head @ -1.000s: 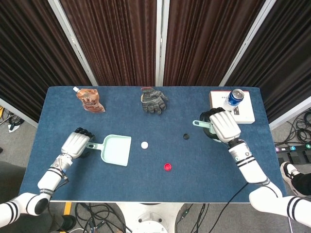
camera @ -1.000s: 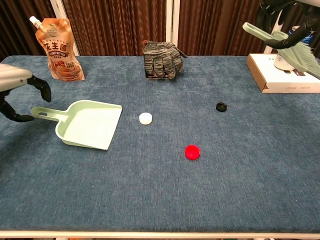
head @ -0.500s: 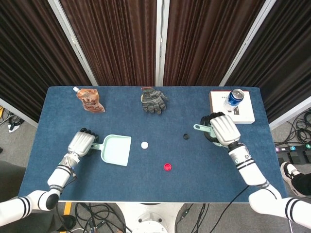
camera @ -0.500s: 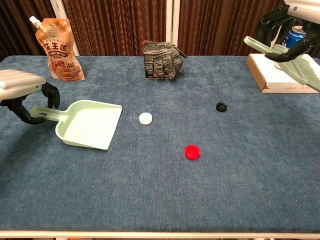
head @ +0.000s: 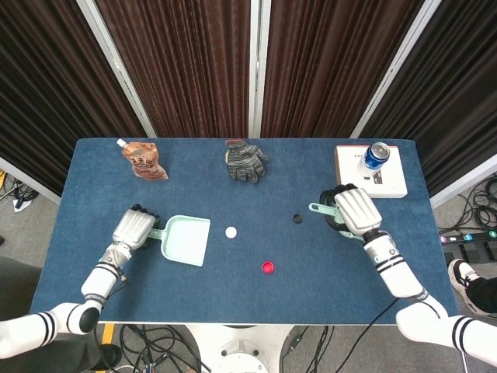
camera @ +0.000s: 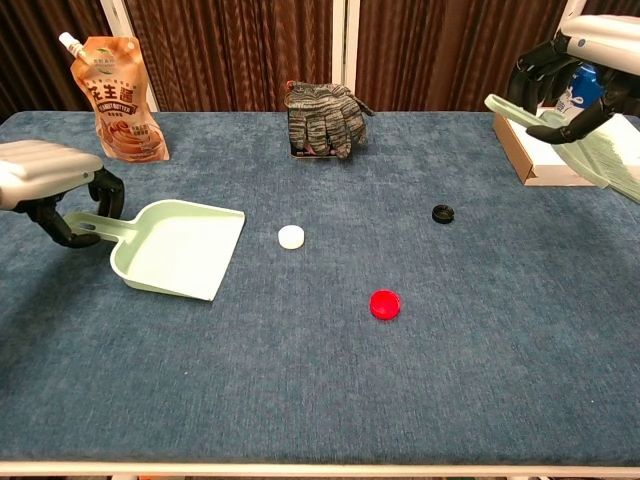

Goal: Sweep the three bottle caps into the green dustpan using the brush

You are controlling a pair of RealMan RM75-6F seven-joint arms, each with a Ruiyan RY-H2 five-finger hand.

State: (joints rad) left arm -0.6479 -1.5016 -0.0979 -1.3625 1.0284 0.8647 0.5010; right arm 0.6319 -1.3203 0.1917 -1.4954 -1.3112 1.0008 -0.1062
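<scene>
The green dustpan (head: 186, 239) (camera: 180, 248) lies flat at the left, mouth facing right. My left hand (head: 133, 228) (camera: 45, 178) has its fingers curled around the pan's handle (camera: 85, 224). The white cap (head: 231, 231) (camera: 291, 236) lies just right of the pan's mouth. Further right is the black cap (head: 297, 218) (camera: 443, 213), and the red cap (head: 268, 267) (camera: 385, 304) lies nearer the front. My right hand (head: 354, 210) (camera: 592, 40) grips the pale green brush (head: 319, 207) (camera: 560, 135) in the air, right of the black cap.
An orange pouch (head: 144, 160) (camera: 123, 98) stands at the back left. A knitted glove (head: 245, 162) (camera: 323, 120) lies at the back centre. A white box (head: 374, 172) (camera: 545, 158) with a blue can (head: 374, 155) sits at the back right, behind the brush.
My left hand has moved in to the dustpan handle and curled its fingers around it. My right hand has carried the brush lower and towards the front, away from the box.
</scene>
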